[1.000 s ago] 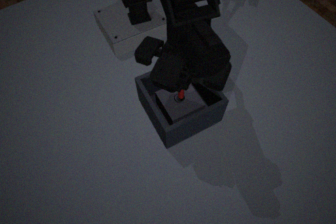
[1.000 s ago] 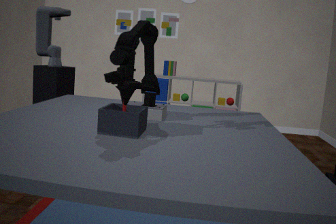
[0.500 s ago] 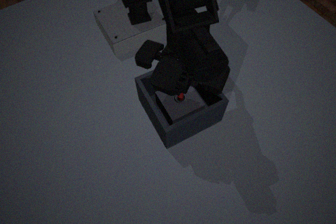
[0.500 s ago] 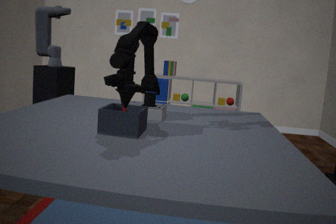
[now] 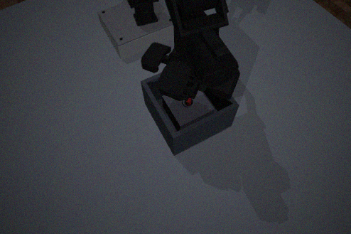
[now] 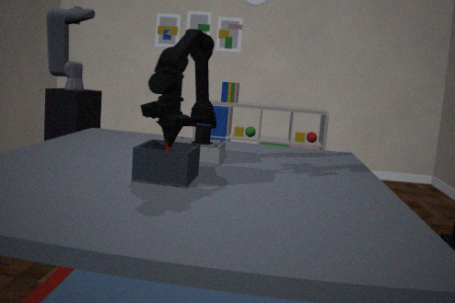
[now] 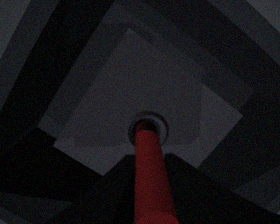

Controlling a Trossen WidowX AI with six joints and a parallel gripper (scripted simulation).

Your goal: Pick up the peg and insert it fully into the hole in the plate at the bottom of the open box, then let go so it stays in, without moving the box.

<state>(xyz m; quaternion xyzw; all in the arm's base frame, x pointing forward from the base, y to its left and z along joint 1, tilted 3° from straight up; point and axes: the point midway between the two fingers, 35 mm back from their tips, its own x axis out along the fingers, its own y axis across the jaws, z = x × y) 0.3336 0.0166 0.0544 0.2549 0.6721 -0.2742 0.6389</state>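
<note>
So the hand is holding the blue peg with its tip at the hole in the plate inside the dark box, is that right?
Not quite: the peg is red, not blue, as the wrist view shows. The rest stands: the hand grips it, with its tip at the round hole in the grey square plate inside the dark open box.

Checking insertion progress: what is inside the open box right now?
A pale plate, its hole with the red peg tip entering, the gripper clamped on it. Depth inside is hidden.

Claw point(image 5: 188, 97) grips peg point(image 5: 189, 102) inside box point(image 5: 199, 131).
</note>
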